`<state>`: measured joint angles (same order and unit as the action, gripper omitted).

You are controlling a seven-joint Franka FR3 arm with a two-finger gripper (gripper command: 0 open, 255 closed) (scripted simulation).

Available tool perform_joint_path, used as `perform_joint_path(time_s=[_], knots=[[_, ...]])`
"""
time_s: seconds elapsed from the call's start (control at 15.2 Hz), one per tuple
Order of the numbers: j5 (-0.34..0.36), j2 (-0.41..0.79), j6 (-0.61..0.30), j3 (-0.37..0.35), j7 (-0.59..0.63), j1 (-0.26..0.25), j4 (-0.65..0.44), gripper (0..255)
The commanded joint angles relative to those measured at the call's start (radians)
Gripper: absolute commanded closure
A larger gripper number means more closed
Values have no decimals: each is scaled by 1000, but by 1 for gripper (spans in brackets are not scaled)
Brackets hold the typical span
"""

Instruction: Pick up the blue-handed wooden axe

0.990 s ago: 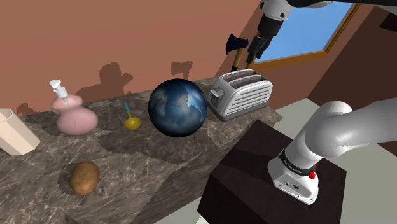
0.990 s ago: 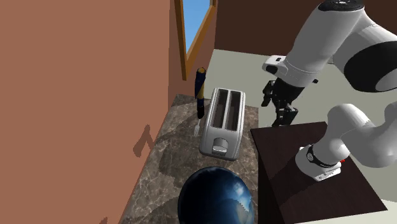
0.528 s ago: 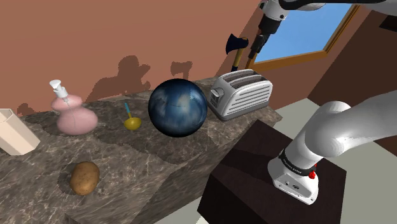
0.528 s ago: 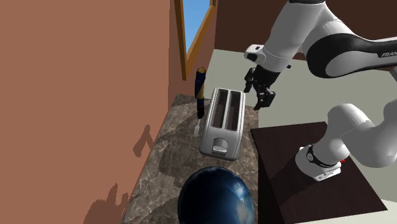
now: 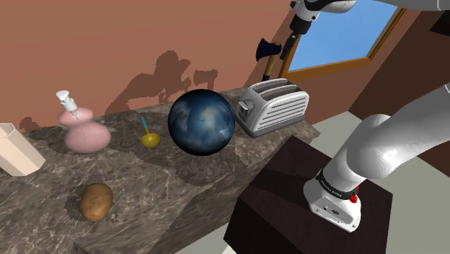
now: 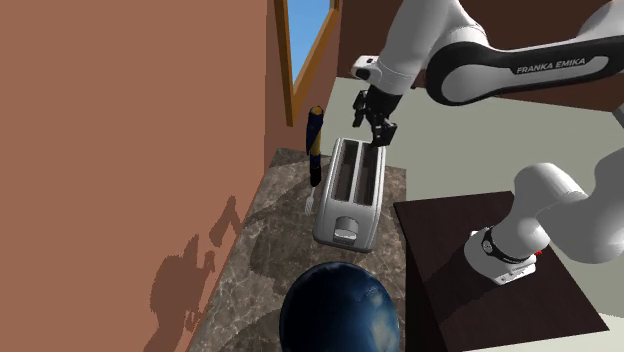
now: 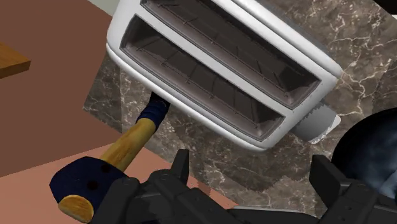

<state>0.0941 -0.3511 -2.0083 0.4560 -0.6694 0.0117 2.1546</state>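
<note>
Blue-gripped wooden axe (image 6: 314,140) — stood nearly upright, head topmost, against the wall (image 6: 150,150) behind the toaster (image 6: 348,195) — lies just wallward of the gripper (image 6: 372,126), which hovers over the toaster's slots, fingers spread wide, holding nothing.

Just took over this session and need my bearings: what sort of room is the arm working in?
Most likely a home kitchen: a toaster and a potato sit on a marbled counter that runs along a wall, with a wood-framed window at its far end.
</note>
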Motion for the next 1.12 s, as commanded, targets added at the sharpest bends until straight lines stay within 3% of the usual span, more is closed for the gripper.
perform_joint_path(time_s=[0.0,0.4,0.73,1.06], knots=[[-25,68,-34,47,-86,-9,-49,0],[-172,293,-77,154,-338,-24,-247,0],[-350,510,-58,187,-549,31,-464,0],[-369,528,-106,181,-571,39,-431,0]])
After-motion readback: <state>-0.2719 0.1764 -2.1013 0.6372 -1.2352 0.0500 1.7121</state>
